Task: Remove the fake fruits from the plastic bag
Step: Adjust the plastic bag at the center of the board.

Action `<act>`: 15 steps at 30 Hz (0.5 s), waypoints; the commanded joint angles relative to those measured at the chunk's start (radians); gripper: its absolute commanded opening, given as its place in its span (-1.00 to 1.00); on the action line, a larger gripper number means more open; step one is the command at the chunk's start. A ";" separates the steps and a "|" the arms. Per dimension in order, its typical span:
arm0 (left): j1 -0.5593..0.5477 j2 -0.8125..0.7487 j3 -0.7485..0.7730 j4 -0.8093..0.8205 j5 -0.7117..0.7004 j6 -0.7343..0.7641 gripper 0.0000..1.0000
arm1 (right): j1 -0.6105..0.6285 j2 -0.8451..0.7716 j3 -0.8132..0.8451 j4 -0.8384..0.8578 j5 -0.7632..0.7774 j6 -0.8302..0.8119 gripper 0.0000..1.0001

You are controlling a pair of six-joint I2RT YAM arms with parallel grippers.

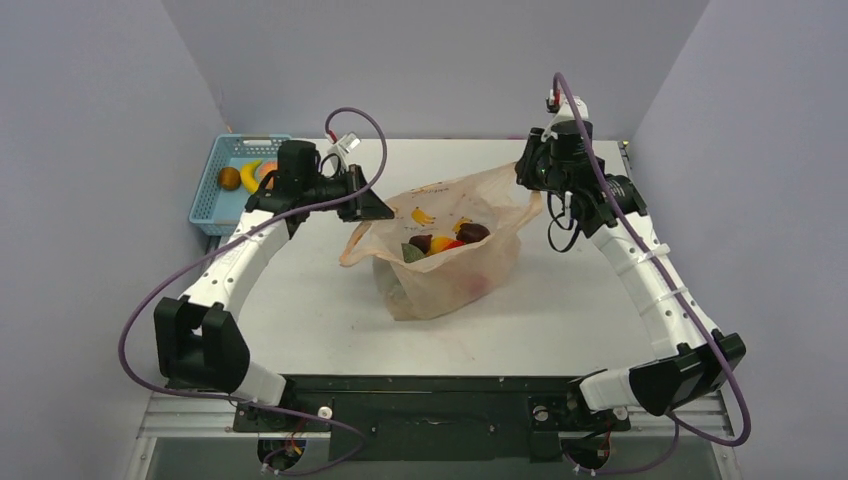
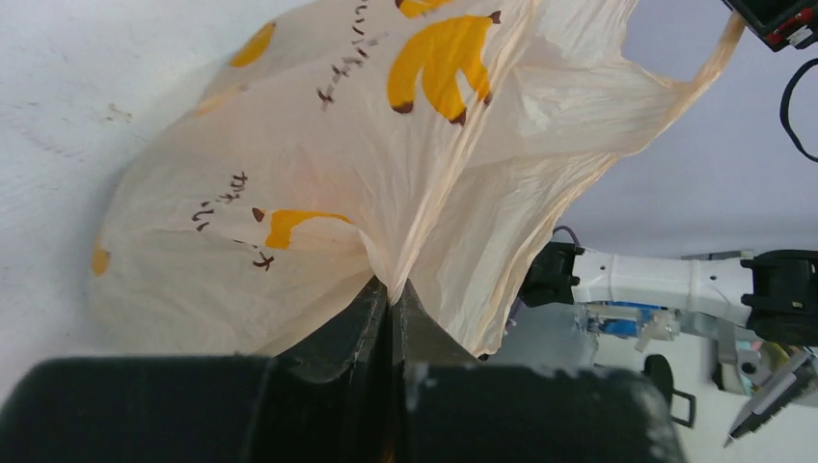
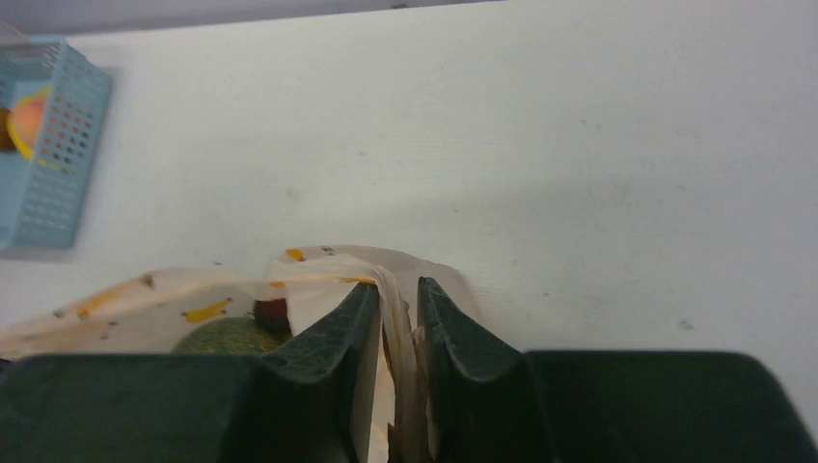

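Note:
The peach plastic bag [image 1: 450, 275] with banana prints sits mid-table, its mouth stretched open between both grippers. My left gripper [image 1: 375, 208] is shut on the bag's left rim; in the left wrist view the film [image 2: 318, 183] bunches at the closed fingertips [image 2: 391, 289]. My right gripper [image 1: 530, 170] is slightly open at the right handle, a strip of film [image 3: 391, 289] between its fingers. Inside the bag lie fake fruits [image 1: 445, 242]: dark purple, red, orange and green pieces. The right wrist view shows the green melon [image 3: 227, 338] and a red piece [image 3: 273, 313].
A blue mesh basket [image 1: 205, 205] stands at the back left and holds a banana [image 1: 250, 175], a brown fruit [image 1: 229, 178] and an orange piece. It also shows in the right wrist view [image 3: 58, 183]. Purple walls enclose the table.

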 commanded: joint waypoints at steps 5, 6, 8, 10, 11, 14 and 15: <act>-0.007 0.043 -0.074 0.207 0.138 -0.072 -1.00 | 0.002 -0.093 -0.008 -0.160 0.158 -0.082 0.11; -0.011 0.031 -0.097 0.216 0.133 -0.067 -1.00 | 0.012 -0.128 -0.022 -0.168 0.190 -0.087 0.31; -0.016 0.010 -0.144 0.256 0.128 -0.067 -1.00 | 0.029 -0.180 -0.047 -0.196 0.206 -0.113 0.55; -0.021 -0.005 -0.183 0.301 0.122 -0.063 -1.00 | 0.038 -0.200 -0.026 -0.262 0.167 -0.138 0.62; -0.025 -0.010 -0.191 0.309 0.107 -0.054 -1.00 | 0.042 -0.202 0.009 -0.290 0.151 -0.142 0.63; -0.028 -0.043 -0.220 0.301 0.066 -0.005 -1.00 | 0.079 -0.222 0.045 -0.371 0.095 -0.110 0.64; -0.029 -0.052 -0.225 0.299 0.044 0.004 -1.00 | 0.103 -0.253 0.028 -0.372 0.095 -0.064 0.66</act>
